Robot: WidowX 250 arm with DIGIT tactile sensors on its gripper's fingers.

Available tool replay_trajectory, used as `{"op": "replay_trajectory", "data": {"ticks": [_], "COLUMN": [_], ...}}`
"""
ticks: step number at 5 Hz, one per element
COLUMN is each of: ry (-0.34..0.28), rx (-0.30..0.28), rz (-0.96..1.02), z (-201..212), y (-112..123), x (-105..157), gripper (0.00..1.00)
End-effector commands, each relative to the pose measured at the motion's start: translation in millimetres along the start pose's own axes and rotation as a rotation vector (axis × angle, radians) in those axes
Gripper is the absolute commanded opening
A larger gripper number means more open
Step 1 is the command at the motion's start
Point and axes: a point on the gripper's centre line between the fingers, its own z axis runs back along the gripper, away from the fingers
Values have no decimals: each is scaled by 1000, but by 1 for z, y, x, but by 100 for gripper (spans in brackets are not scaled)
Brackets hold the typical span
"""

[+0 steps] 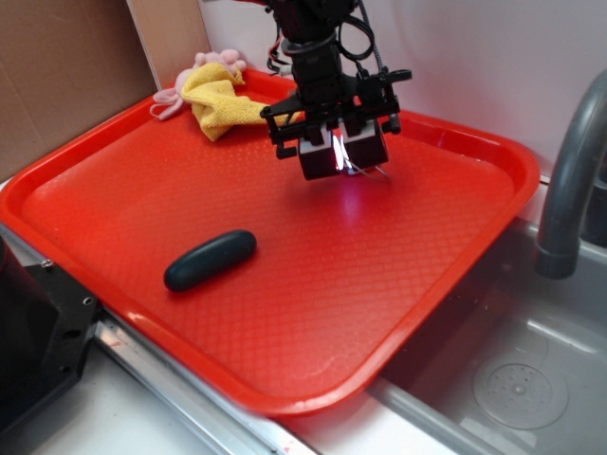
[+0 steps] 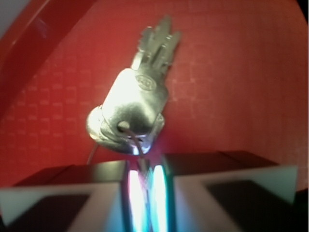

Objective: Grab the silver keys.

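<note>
Pinching the wire ring of the silver keys, gripper jaws nearly closed on it. Keys jut out past the fingertips, above the red tray, far side. Dark teal capsule lies near front-left; yellow cloth at back corner.

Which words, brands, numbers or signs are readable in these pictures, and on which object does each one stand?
No text can be read.
Silver keys: a small round stamped mark on the head of the top key, too blurred to read.
Red tray, yellow cloth, dark capsule: no writing visible.
</note>
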Motion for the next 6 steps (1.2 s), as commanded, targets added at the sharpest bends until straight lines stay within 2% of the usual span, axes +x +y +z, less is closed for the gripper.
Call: {"op": "replay_trajectory", "data": {"ticks": [1, 2, 3, 4, 5, 6], "ry": [-90, -164, -123, -162, -109, -122], "rx": [40, 119, 156, 248, 178, 193], "rz": [-335, -504, -552, -585, -622, -619], "z": [90, 146, 200, 252, 268, 263], "y": [12, 36, 48, 41, 39, 37], "x": [-3, -7, 5, 9, 12, 10], "gripper": [0, 0, 0, 0, 0, 0]}}
